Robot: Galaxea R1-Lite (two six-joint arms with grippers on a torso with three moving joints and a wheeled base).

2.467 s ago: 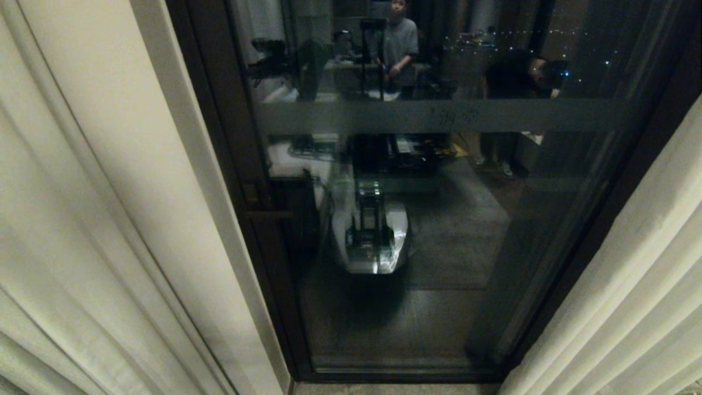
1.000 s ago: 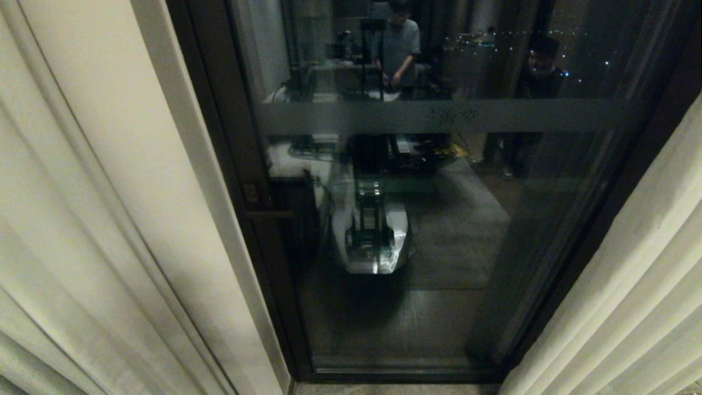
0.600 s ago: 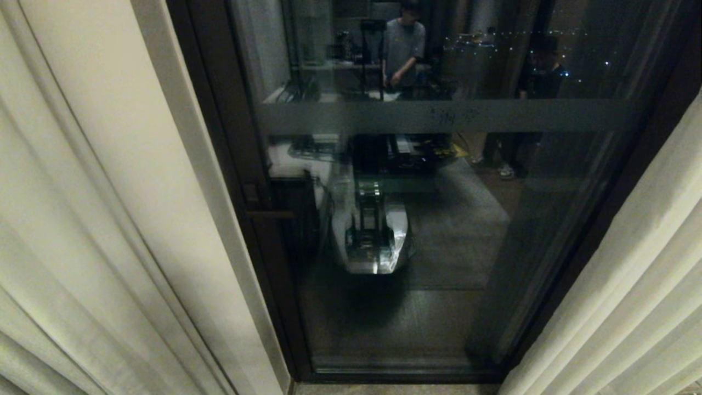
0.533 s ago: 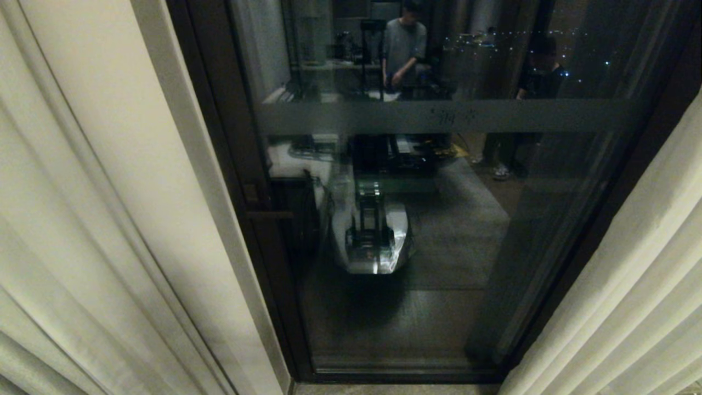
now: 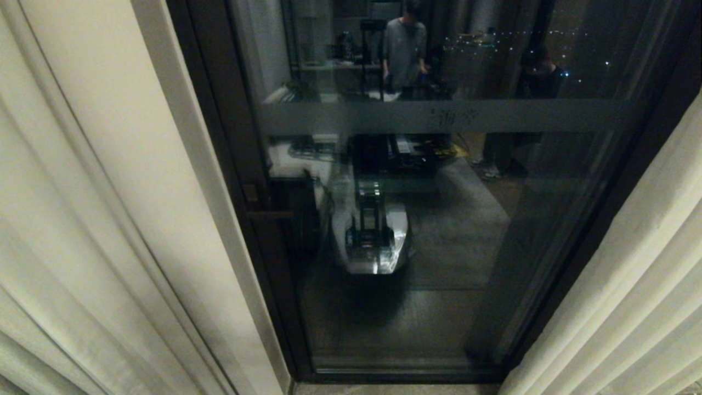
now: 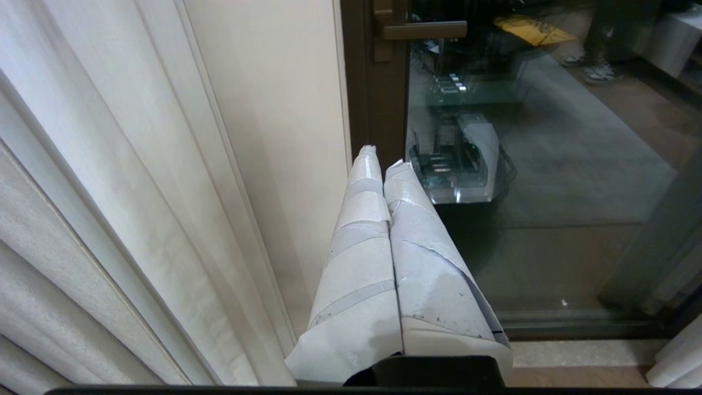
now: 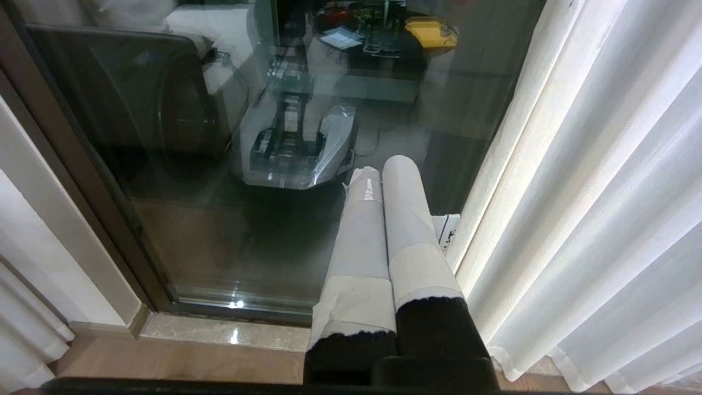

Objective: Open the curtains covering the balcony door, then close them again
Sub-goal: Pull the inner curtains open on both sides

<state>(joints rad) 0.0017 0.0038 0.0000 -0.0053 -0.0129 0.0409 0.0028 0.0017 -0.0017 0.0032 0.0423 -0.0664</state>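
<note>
The balcony door (image 5: pixel 439 230) stands bare in the middle of the head view, dark-framed glass with a frosted band (image 5: pixel 439 116) and a dark handle (image 5: pixel 269 214). The cream curtains hang drawn apart: one panel (image 5: pixel 60 247) at the left, the other (image 5: pixel 636 285) at the right. No arm shows in the head view. My left gripper (image 6: pixel 384 159) is shut and empty, low before the door frame (image 6: pixel 378 109), with the left curtain (image 6: pixel 109 192) beside it. Shut and empty too, my right gripper (image 7: pixel 384 167) sits close beside the right curtain (image 7: pixel 592 192), apart from it.
A cream wall strip (image 5: pixel 164 219) lies between the left curtain and the door frame. The glass reflects my own base (image 5: pixel 373 236) and two people (image 5: pixel 403 49) standing behind me. A stone threshold (image 7: pixel 219 332) runs along the door's foot.
The curtains and door have stayed put. Only the reflections shift: the two people behind me move about a little. No arm has entered the head view.
</note>
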